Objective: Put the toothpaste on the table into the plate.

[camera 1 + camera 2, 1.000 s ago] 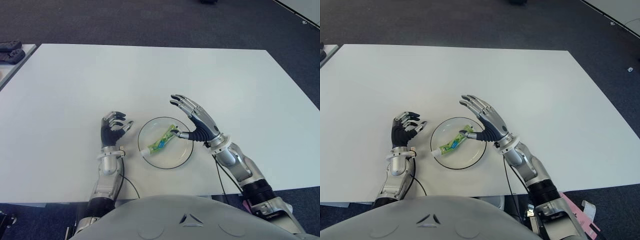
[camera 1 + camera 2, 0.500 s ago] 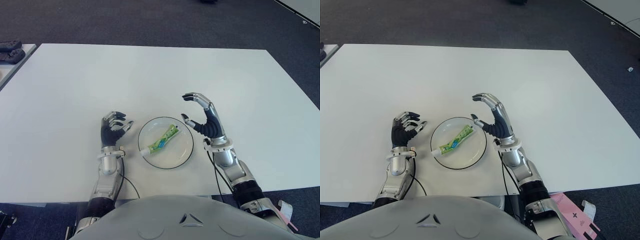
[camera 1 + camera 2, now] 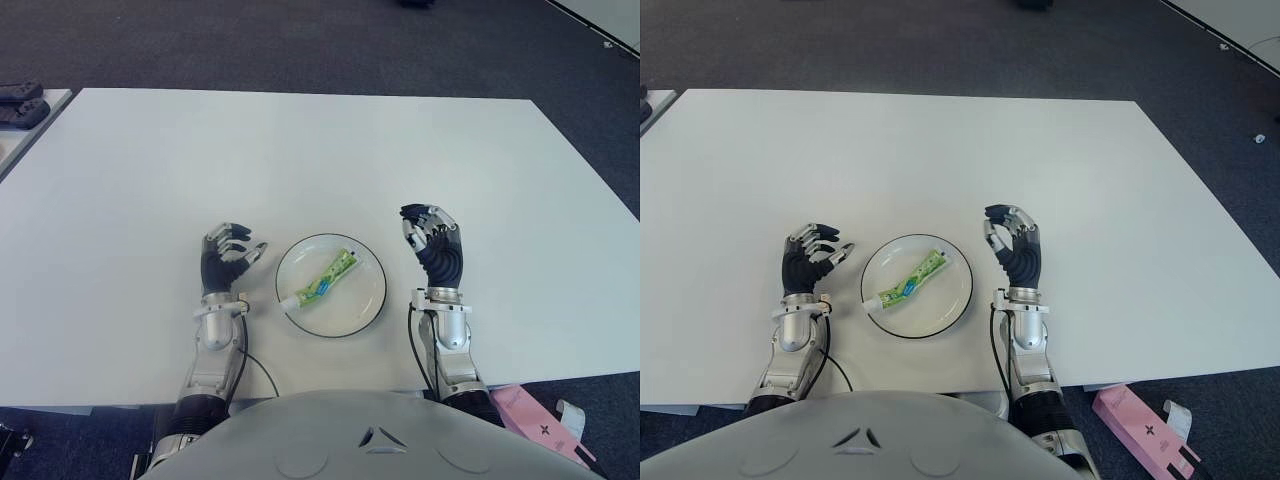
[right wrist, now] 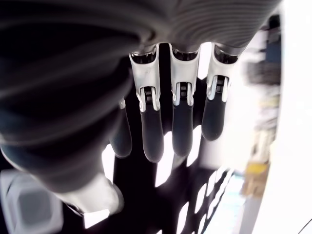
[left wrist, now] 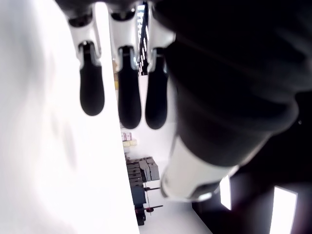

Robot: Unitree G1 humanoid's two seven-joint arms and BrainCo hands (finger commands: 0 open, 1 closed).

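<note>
**Right hand pulls clear; toothpaste left lying in the plate**

Over the last second the right hand has let go of the toothpaste tube and drawn back off the plate. Earlier its fingertips were on the tube's far end over the dish; now it stands just beside the plate's right rim, palm upright, fingers curled loosely inward and holding nothing. Its wrist view shows the same: bent fingers with nothing between them.

The tube has not shifted with the release. It lies diagonally across the middle of the plate, white cap toward the near-left rim, green body pointing up toward the far right, the cap poking slightly past the rim in the head views.

The left hand shows on the other side of the plate, just beside its left rim, in the same place as before, fingers part-curled and empty.

With the tube resting in the dish and both hands apart from it on the white desk, the task looks complete. A pink box shows past the near edge of the desk, lower right.
</note>
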